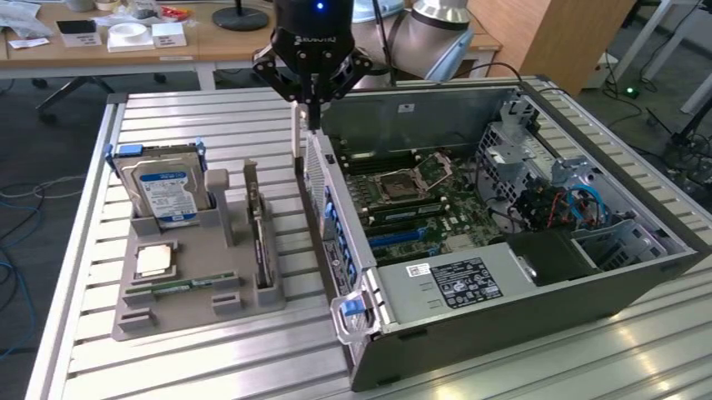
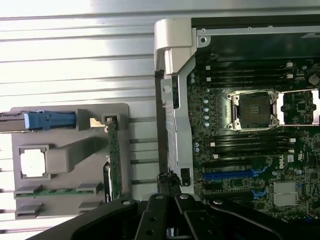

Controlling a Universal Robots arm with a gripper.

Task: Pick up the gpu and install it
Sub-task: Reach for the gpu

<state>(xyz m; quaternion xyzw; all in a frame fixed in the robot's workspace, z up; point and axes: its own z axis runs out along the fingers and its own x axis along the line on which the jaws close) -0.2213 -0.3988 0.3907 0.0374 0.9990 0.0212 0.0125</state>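
Bright, even room light washes your ribbed silvery metal surface (image 1: 200, 125). It gleams pale in the exterior view, with white streaks of glare toward that view's lower right. In the wrist view the slats (image 2: 75, 35) burn out almost to white. Shadows are soft and short, hugging the grey plastic parts holder (image 1: 183, 312). The walls of the open grey computer case (image 1: 468, 325) shade its green motherboard (image 1: 412, 200), which sits noticeably dimmer. Your black pincer (image 1: 313, 119) reads as a dark shape with little detail, and a small blue indicator light (image 1: 319, 7) glows above it.
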